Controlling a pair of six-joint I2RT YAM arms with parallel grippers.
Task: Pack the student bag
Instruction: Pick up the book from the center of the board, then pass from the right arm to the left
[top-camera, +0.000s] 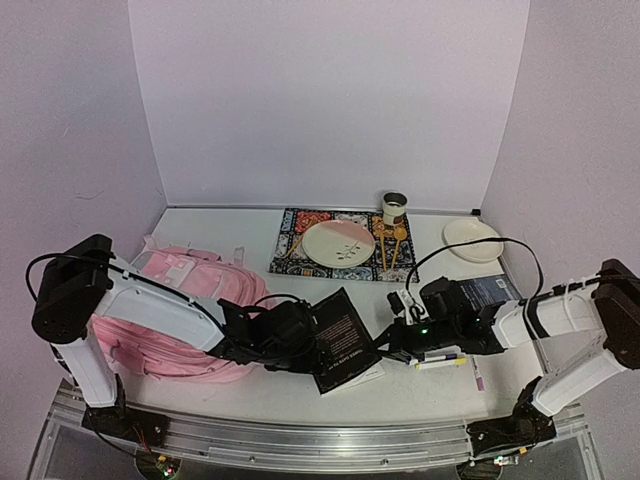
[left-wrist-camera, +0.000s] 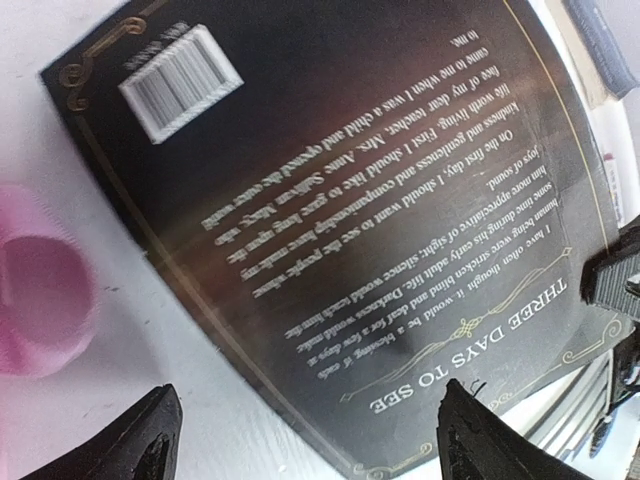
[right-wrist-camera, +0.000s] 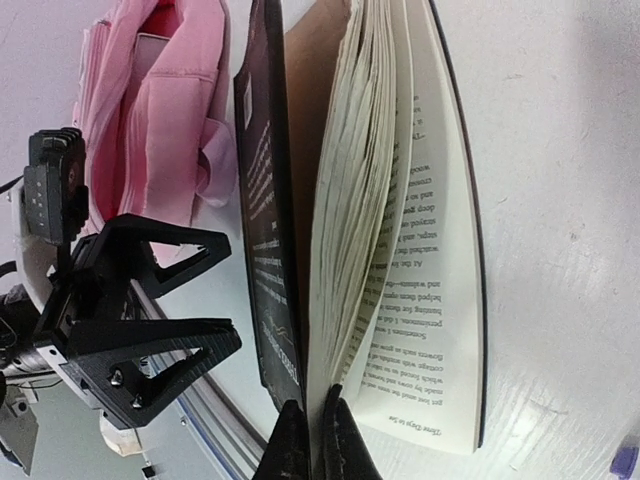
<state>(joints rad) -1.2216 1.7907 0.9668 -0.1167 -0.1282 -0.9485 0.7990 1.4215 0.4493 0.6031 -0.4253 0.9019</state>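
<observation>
The pink student bag lies at the left of the table; it also shows in the right wrist view and the left wrist view. A black paperback book stands half open in the middle. Its back cover is raised and its lower pages lie on the table. My right gripper is shut on the raised cover and a wad of pages at the book's edge, and shows in the top view. My left gripper is open and empty, just left of the cover, between bag and book.
A patterned placemat at the back holds a plate, chopsticks and a cup. A white dish sits at the back right. A dark notebook and pens lie under my right arm.
</observation>
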